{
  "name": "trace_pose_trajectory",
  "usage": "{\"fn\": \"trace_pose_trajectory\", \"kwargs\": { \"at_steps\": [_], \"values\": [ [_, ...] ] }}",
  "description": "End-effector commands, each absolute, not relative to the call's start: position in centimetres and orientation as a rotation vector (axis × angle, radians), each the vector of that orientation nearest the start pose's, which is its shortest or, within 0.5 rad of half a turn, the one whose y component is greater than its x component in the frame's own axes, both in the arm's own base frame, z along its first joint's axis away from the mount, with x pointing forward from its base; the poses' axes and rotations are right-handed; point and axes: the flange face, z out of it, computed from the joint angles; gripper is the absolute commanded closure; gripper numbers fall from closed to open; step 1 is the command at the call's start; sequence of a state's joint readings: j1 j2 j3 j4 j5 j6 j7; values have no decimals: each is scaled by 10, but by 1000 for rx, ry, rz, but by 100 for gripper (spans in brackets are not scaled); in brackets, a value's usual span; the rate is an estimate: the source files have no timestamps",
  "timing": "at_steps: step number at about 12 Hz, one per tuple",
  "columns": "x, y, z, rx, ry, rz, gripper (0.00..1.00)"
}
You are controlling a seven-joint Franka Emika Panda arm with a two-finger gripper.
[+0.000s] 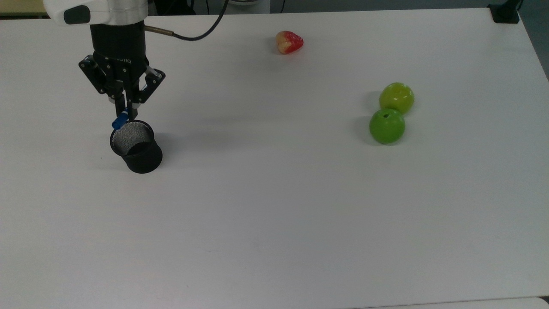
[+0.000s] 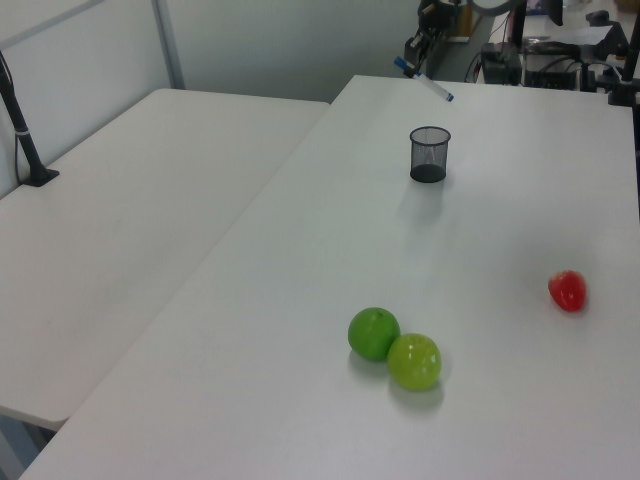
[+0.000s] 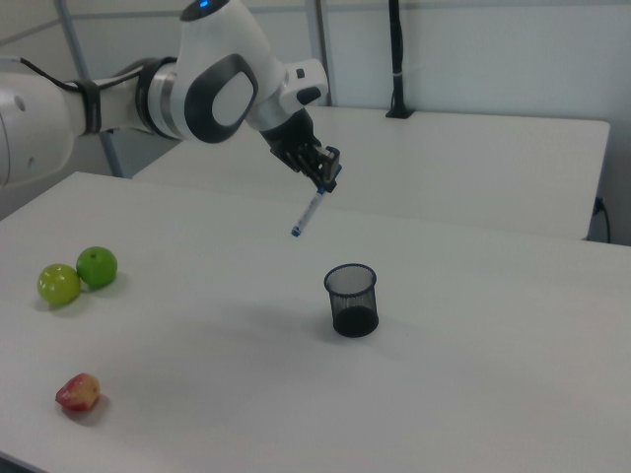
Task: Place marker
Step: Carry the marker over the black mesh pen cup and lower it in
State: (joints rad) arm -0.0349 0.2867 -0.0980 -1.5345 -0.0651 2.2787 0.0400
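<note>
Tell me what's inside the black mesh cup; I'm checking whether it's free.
The cup shows only bare mesh. The marker hangs above in the pincer. Its floor is partly hidden.
</note>
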Motion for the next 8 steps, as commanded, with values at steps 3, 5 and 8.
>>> {"fn": "trace_pose_trajectory", "kwargs": {
  "at_steps": [3, 5, 8],
  "values": [
    [681, -112, 492, -3158, 158, -955, 87],
    [686, -115, 466, -3162, 142, -980, 86],
    [688, -122, 438, -3143, 144, -1052, 86]
  ]
}}
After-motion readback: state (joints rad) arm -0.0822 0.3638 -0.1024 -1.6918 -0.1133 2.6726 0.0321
